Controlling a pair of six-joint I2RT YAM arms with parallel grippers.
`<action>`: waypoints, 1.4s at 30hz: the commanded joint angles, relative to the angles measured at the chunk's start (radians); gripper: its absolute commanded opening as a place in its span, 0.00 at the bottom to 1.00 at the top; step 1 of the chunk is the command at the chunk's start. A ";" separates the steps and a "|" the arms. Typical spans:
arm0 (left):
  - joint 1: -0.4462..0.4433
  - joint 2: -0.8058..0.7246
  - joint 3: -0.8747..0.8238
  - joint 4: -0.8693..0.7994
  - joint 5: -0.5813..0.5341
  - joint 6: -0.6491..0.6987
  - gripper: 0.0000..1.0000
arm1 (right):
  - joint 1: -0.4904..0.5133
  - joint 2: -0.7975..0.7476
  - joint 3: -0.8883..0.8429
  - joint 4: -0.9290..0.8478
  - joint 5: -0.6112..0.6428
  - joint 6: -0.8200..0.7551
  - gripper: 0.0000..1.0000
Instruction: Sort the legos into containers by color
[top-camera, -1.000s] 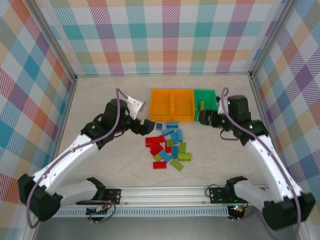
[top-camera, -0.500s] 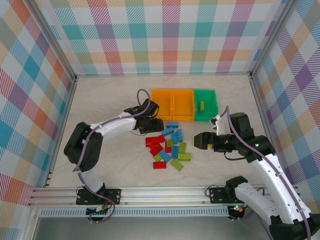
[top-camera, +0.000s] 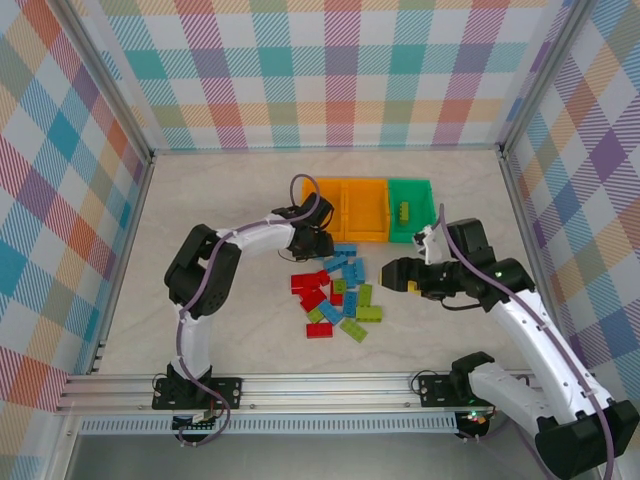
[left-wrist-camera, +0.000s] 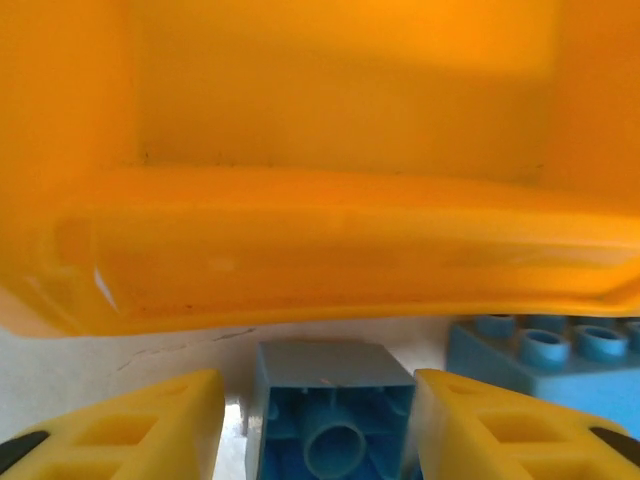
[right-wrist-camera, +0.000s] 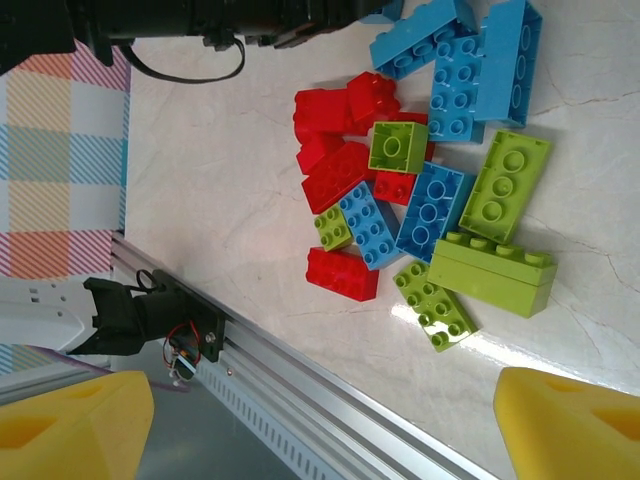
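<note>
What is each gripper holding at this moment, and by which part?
The left gripper flanks a small blue brick at its two side walls; whether it clamps the brick cannot be told. The right gripper is open, holding nothing.

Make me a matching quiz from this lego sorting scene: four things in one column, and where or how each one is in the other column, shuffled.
Things:
1. lime brick away from the others
2. upturned blue brick
3. right gripper
4. red bricks

Places or states:
A. open, at the right side of the pile
B. between the fingers of the left gripper, just in front of the orange bin
C. on the table, in the left part of the pile
D. inside the green bin

Pairs: 1-D, 2-B, 3-A, 4-C.
</note>
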 joint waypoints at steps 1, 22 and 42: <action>-0.013 0.009 -0.016 -0.008 -0.020 0.017 0.49 | 0.005 0.025 0.047 0.029 0.009 -0.015 0.89; -0.032 -0.148 0.250 -0.075 -0.299 0.124 0.31 | 0.004 0.017 0.055 0.117 0.131 0.036 0.93; 0.039 0.115 0.494 -0.040 -0.233 0.134 0.54 | 0.005 -0.021 0.021 0.090 0.137 0.058 0.95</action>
